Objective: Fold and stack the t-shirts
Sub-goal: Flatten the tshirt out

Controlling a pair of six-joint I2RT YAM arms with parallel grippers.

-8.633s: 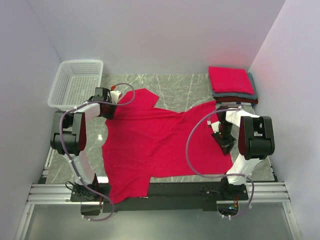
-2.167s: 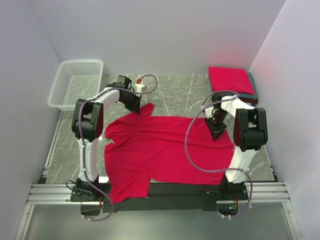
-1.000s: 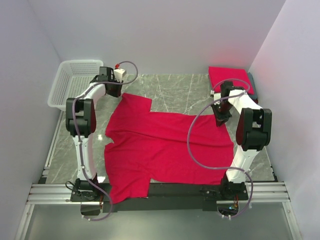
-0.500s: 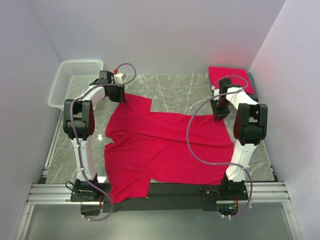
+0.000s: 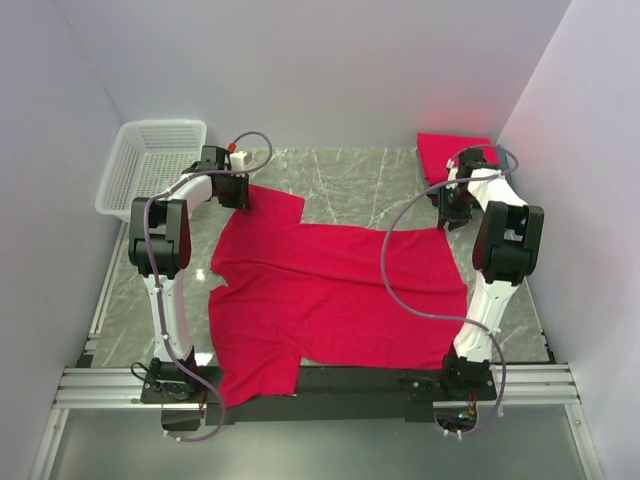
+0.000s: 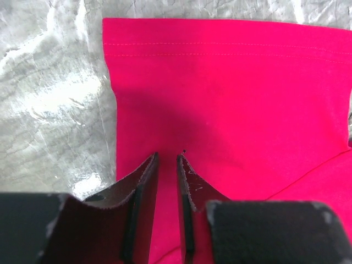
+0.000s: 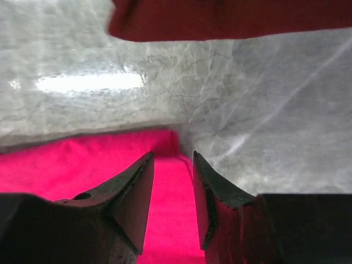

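Observation:
A crimson t-shirt (image 5: 330, 285) lies spread flat on the marble table. My left gripper (image 5: 240, 197) hovers over its far left sleeve. In the left wrist view the gripper (image 6: 166, 158) has its jaws a narrow gap apart over flat red cloth (image 6: 231, 99), holding nothing. My right gripper (image 5: 447, 218) is at the shirt's far right corner. In the right wrist view it (image 7: 172, 157) is open above that corner (image 7: 165, 143). The stack of folded shirts (image 5: 445, 150) sits far right, partly hidden by the right arm. Its dark red edge (image 7: 231, 19) shows in the right wrist view.
A white lattice basket (image 5: 150, 165) stands at the far left beside the left arm. The shirt's near left sleeve hangs over the table's front edge (image 5: 400, 362). Walls close in the table on the left, back and right.
Over the last seconds both grippers pulled the shirt's far edge out flat. In the last second the right gripper moved to the far right corner. The left gripper barely shifted.

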